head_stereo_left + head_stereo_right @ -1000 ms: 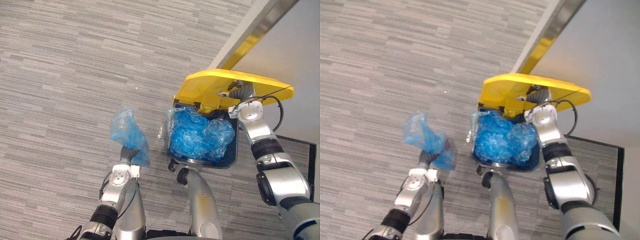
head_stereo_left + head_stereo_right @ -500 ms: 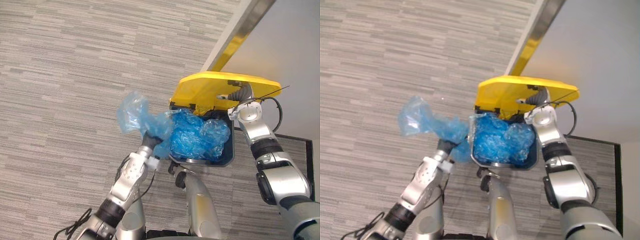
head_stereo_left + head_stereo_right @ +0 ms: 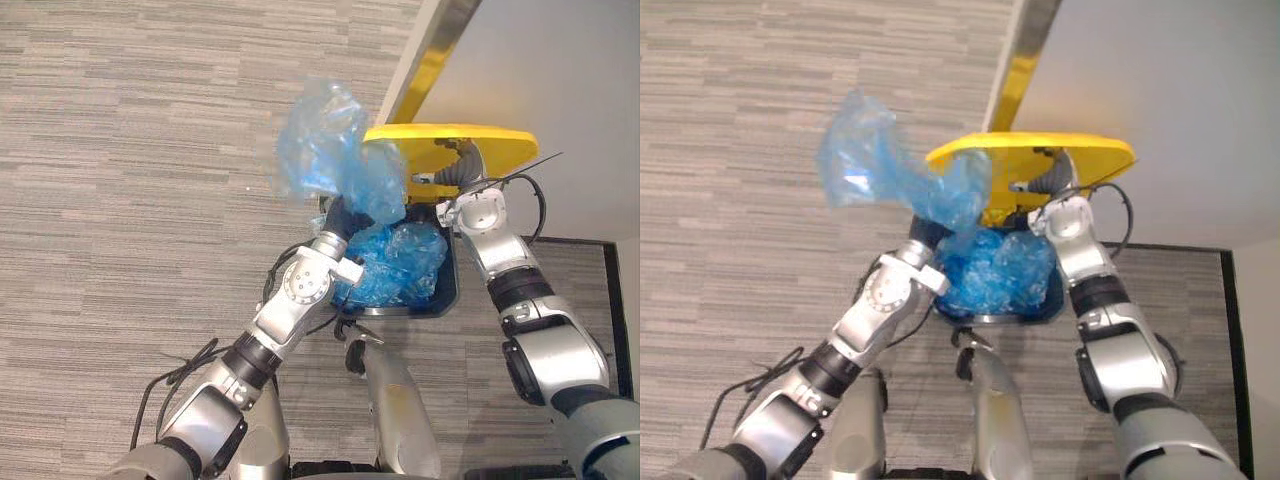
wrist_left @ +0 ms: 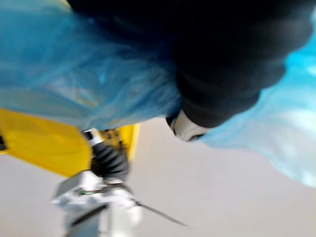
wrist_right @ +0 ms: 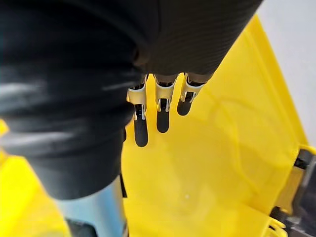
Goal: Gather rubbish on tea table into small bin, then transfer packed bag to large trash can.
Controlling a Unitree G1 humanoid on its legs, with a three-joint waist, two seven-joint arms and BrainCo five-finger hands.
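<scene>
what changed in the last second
The left hand has swung the blue bag from out over the carpet, up and across to the large bin. The right hand stays flat against the raised yellow lid; the bin's blue liner is unchanged.

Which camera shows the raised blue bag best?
The right eye view: the whole blue bag above the left hand, against the floor. The left eye view is similar; the left wrist view catches close-up folds.

Crinkled translucent plastic bag [image 3: 330,155], glossy lid [image 5: 207,163]
</scene>
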